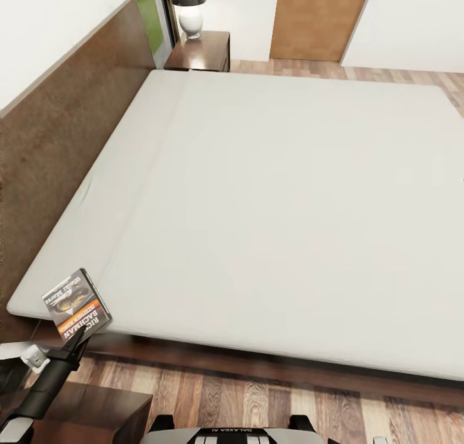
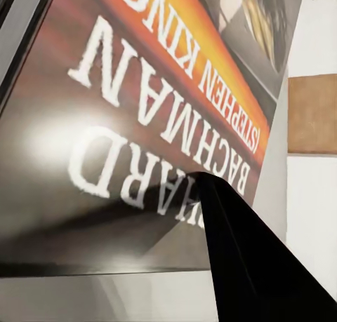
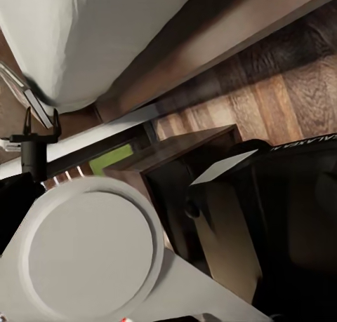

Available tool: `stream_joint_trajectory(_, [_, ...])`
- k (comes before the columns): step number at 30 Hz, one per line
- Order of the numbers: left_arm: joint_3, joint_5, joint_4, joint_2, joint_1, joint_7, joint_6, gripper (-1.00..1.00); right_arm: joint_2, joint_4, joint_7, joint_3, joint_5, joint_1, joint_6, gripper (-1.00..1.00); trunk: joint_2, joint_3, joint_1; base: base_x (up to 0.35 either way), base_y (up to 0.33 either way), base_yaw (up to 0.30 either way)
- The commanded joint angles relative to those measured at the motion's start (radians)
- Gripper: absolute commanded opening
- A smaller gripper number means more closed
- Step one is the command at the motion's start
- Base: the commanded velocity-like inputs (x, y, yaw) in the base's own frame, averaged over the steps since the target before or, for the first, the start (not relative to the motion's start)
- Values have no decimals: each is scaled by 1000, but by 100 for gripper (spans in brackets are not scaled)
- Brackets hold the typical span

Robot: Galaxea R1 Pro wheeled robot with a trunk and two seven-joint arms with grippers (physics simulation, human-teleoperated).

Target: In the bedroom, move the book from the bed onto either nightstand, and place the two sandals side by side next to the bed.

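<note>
The book (image 1: 76,302), a thin paperback with an orange band and white "BACHMAN" lettering, hangs tilted over the near left corner of the bed (image 1: 270,193). My left gripper (image 1: 82,336) is shut on its lower edge. In the left wrist view the cover (image 2: 140,111) sits right in front of the camera, with one black finger (image 2: 239,266) lying across it. A dark wooden nightstand (image 1: 96,405) stands just below the gripper, beside the bed. A second nightstand (image 1: 206,51) is at the far side of the bed. The sandals are out of view.
The brown headboard (image 1: 58,128) runs along the left. A lamp (image 1: 190,6) stands on the far nightstand, and a wooden door (image 1: 319,19) is behind it. Plank floor (image 1: 258,399) lies between the bed frame and my base. The right wrist view looks past my own trunk at the bed frame (image 3: 210,62).
</note>
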State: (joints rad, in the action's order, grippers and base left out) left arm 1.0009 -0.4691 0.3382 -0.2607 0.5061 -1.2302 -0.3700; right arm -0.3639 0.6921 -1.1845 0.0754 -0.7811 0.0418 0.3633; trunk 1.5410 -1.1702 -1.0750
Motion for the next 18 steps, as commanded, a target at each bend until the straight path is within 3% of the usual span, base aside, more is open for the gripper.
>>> stream_joint_trajectory(1, [4,-13,1,0,18,-6,-15,-100,-1,0,0,5,-10,1,9,100,-7,3,4,0,0,0])
stream_joint_trajectory(18, [4,-13,1,1,18,-6,-14,-100,-1,0,0,4,-10,0,9,100,-126,56,69,0,0,0])
